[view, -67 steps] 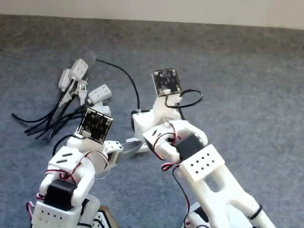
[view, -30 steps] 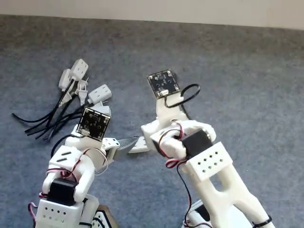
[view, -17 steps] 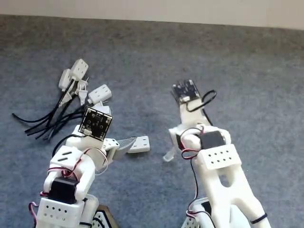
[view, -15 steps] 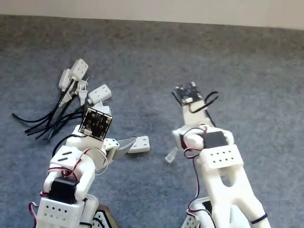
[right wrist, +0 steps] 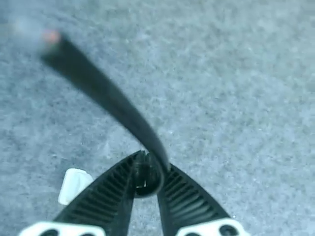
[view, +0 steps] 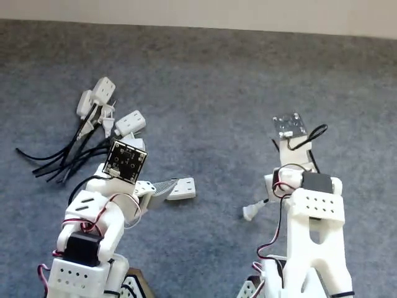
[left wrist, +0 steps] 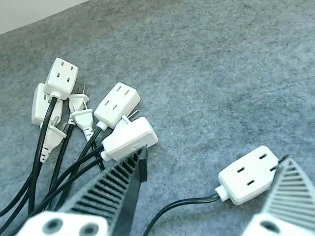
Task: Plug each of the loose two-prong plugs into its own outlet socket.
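Two sets of fingers to report. My right fingers [right wrist: 135, 169] are pinched fully closed on a thin black cord [right wrist: 106, 101], which arcs up and away from them to a bare cut end. A small white plug body [right wrist: 74, 186] shows just below the tips; I cannot make out its prongs. I judge the cord limp and light, so the plug would swing. Taking the rigid plug body itself should steer the prongs better.

My left fingers [left wrist: 120, 187] are spread wide and hold nothing. Between them, nearer one finger, a white plastic outlet socket block [left wrist: 246, 174] lies on the grey carpeted bench [left wrist: 206, 59] with its own black lead, its slots empty. Beyond the tips sits a tangle of white plugs and sockets [left wrist: 98, 113] on black cords, several touching.
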